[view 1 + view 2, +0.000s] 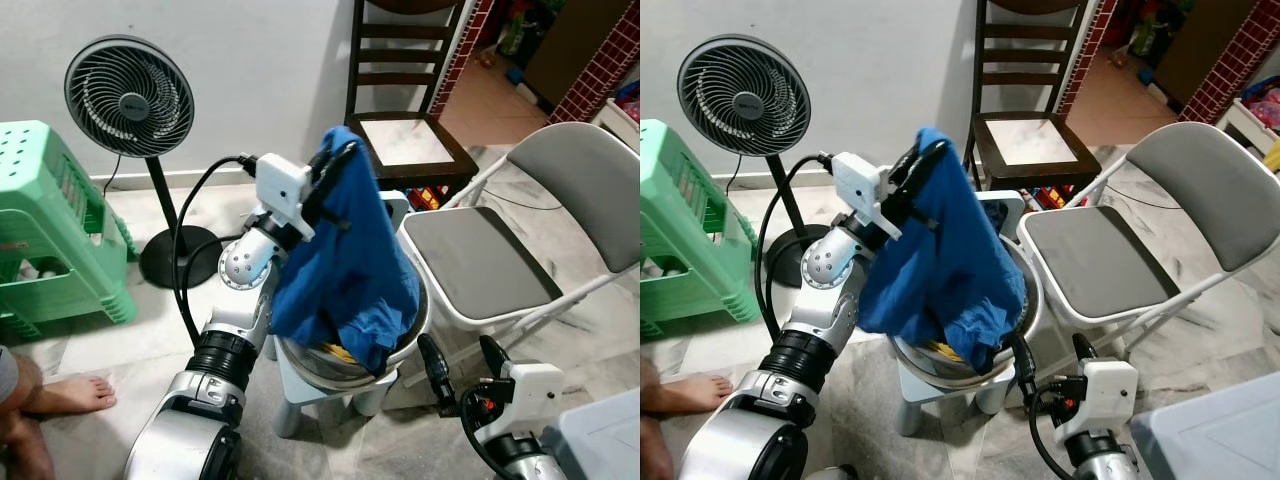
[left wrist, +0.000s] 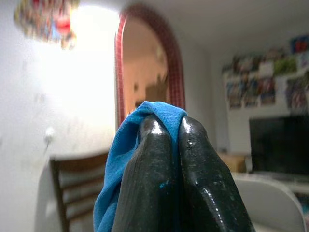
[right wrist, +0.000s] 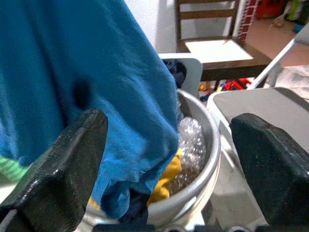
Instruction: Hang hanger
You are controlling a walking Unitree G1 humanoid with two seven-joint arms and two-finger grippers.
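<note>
From the head cameras, the left gripper is raised above the metal basin, its black fingers pinched shut on the top edge of a blue shirt, which drapes down so its lower folds rest inside the basin. The basin sits on a small white stool, just beside a grey folding chair; a dark wooden chair stands behind the basin. No hanger can be made out anywhere. The right gripper hovers low in front of the basin, fingers spread and empty. In the left wrist view, the two fingers press together with blue cloth folded over their tips. In the right wrist view, the wide-apart fingers frame the hanging shirt and the basin's rim, with yellow fabric inside. The shirt looks light, limp and prone to slipping; taking it near the collar or shoulder seam seems best.
</note>
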